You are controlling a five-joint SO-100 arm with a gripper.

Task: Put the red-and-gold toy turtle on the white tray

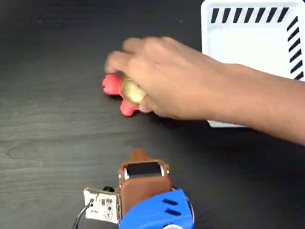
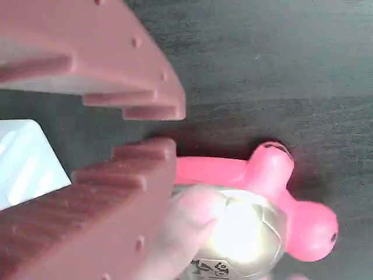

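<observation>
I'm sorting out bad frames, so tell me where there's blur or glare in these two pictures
Fixed view: the person's hand over the red-and-gold toy turtle is motion-blurred at the fingers; the white tray looks bright, nearly washed out. Wrist view: the gripper fingers are close and soft, and the turtle's gold shell carries a strong glare patch.

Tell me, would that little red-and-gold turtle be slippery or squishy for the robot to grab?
The red-and-gold toy turtle has a glossy shell, so probably a bit slippery. Its rounded legs and head look soft, likely giving when squeezed. It sits low under a person's hand, so tipping seems unlikely.
</observation>
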